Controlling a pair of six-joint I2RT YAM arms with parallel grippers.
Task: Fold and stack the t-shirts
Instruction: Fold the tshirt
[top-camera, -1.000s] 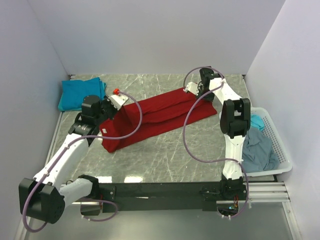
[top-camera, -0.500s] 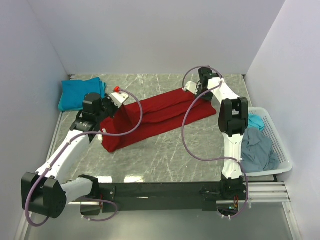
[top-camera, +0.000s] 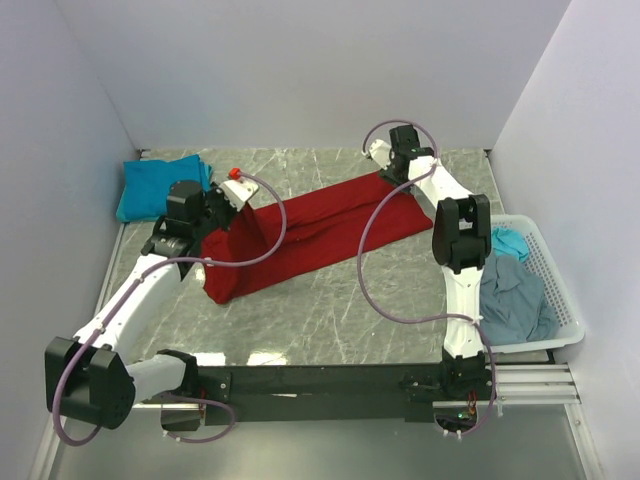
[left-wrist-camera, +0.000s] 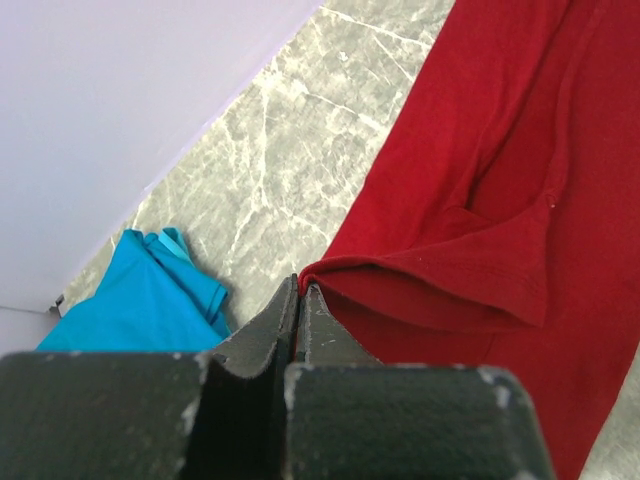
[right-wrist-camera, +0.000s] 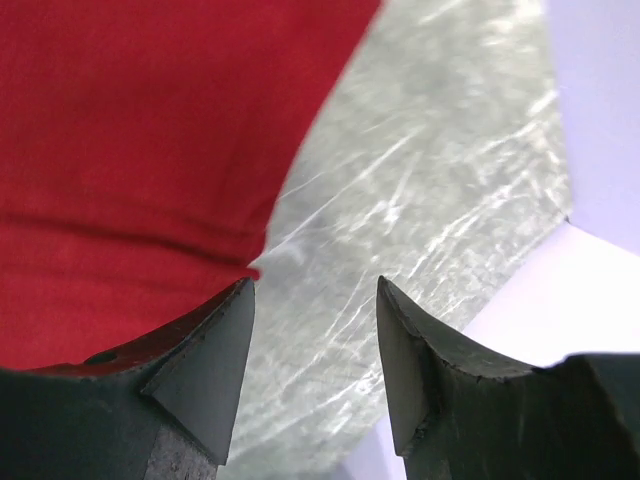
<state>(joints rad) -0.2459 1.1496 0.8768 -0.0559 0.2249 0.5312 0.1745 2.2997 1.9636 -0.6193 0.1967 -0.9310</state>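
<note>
A bright red t-shirt (top-camera: 320, 230) lies as a long band slanting across the marble table (top-camera: 330, 300). My left gripper (top-camera: 236, 200) is at its left part, shut on a folded edge of the red t-shirt (left-wrist-camera: 470, 200), with the cloth pinched at the left gripper (left-wrist-camera: 300, 285) tips. My right gripper (top-camera: 388, 170) hangs open over the shirt's far right end. In the right wrist view the right gripper (right-wrist-camera: 315, 285) has only bare marble between its fingers, and the red t-shirt (right-wrist-camera: 140, 130) lies just left of them.
A folded teal t-shirt (top-camera: 160, 185) lies in the far left corner, and shows as the teal t-shirt (left-wrist-camera: 140, 295) left of my left fingers. A white lattice basket (top-camera: 560, 300) at the right edge holds a grey-blue t-shirt (top-camera: 515, 300) and a teal one (top-camera: 512, 242). Walls enclose three sides.
My right gripper has opened, let go of the red shirt's far corner and drawn back toward the rear wall. The left gripper keeps its hold and has shifted slightly.
</note>
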